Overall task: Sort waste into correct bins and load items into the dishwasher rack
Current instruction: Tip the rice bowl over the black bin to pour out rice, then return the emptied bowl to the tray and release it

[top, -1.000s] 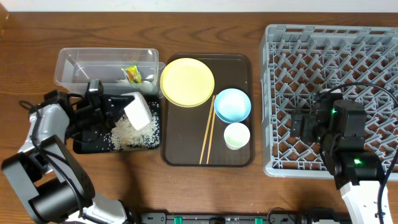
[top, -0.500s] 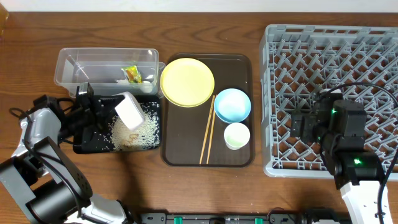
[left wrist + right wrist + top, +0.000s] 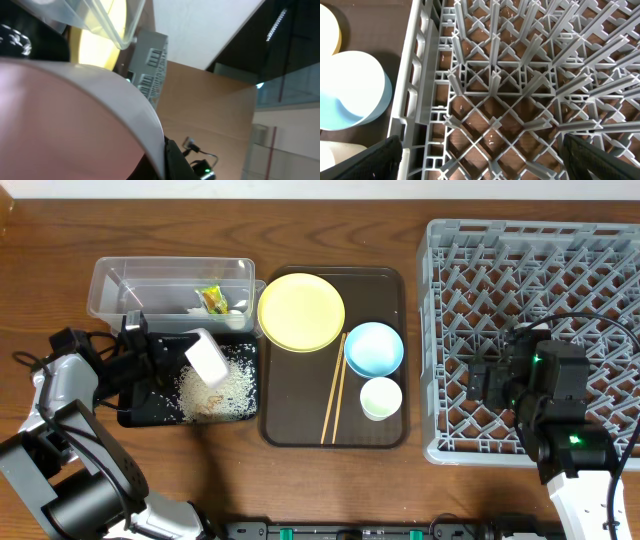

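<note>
My left gripper (image 3: 168, 352) is shut on the rim of the white bowl (image 3: 206, 358) and holds it tipped on its side over the black tray (image 3: 135, 415). Loose white rice (image 3: 215, 388) lies in that tray. The bowl's wall fills the lower left of the left wrist view (image 3: 75, 120). The green-and-orange wrapper (image 3: 211, 299) lies in the clear tub (image 3: 120, 280). The yellow plate (image 3: 301, 311), blue bowl (image 3: 373, 348), pale green cup (image 3: 380, 398) and chopsticks (image 3: 333, 392) sit on the brown serving tray. My right gripper (image 3: 482, 380) is open and empty above the grey rack (image 3: 540, 250), near its left wall (image 3: 415, 90).
The brown serving tray (image 3: 333, 435) lies between the bins and the rack. The right wrist view shows the blue bowl (image 3: 350, 90) and the cup (image 3: 340, 152) just beyond the rack's wall. Cables trail by both arms.
My left arm has drawn back to the left and the white bowl has moved slightly left over the black tray. The right arm has not moved.
</note>
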Action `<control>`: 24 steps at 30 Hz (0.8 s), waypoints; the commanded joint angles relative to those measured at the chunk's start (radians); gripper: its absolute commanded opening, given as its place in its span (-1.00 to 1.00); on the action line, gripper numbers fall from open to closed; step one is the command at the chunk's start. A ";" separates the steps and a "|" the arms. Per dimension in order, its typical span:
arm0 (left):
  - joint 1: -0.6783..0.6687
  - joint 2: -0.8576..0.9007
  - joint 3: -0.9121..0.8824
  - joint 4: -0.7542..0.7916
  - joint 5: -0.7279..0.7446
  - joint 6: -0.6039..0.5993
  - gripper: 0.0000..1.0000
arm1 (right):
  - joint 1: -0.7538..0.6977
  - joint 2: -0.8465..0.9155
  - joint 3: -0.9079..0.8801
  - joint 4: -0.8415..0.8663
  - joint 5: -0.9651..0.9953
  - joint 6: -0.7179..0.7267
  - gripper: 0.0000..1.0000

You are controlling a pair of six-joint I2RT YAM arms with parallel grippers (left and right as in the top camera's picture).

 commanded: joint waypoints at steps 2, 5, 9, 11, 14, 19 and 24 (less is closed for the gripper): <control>0.003 0.002 -0.001 0.019 0.085 0.016 -0.88 | 0.014 -0.005 0.021 0.002 -0.004 0.006 0.98; 0.003 0.002 -0.001 0.019 0.085 0.023 -0.88 | 0.014 -0.005 0.021 0.002 -0.004 0.006 0.99; 0.003 0.002 -0.001 0.016 0.085 0.023 -0.88 | 0.014 -0.005 0.021 0.002 -0.004 0.006 0.99; -0.002 -0.002 -0.001 0.016 0.085 0.026 -0.87 | 0.014 -0.005 0.021 0.002 -0.004 0.006 0.99; -0.043 -0.026 -0.001 0.016 0.063 0.050 -0.88 | 0.014 -0.005 0.021 0.002 -0.004 0.006 0.99; -0.210 -0.110 -0.001 0.017 -0.224 0.050 -0.88 | 0.014 -0.005 0.021 0.002 -0.004 0.006 0.99; -0.479 -0.181 -0.001 0.044 -0.554 0.050 -0.88 | 0.014 -0.005 0.021 0.003 -0.004 0.006 0.99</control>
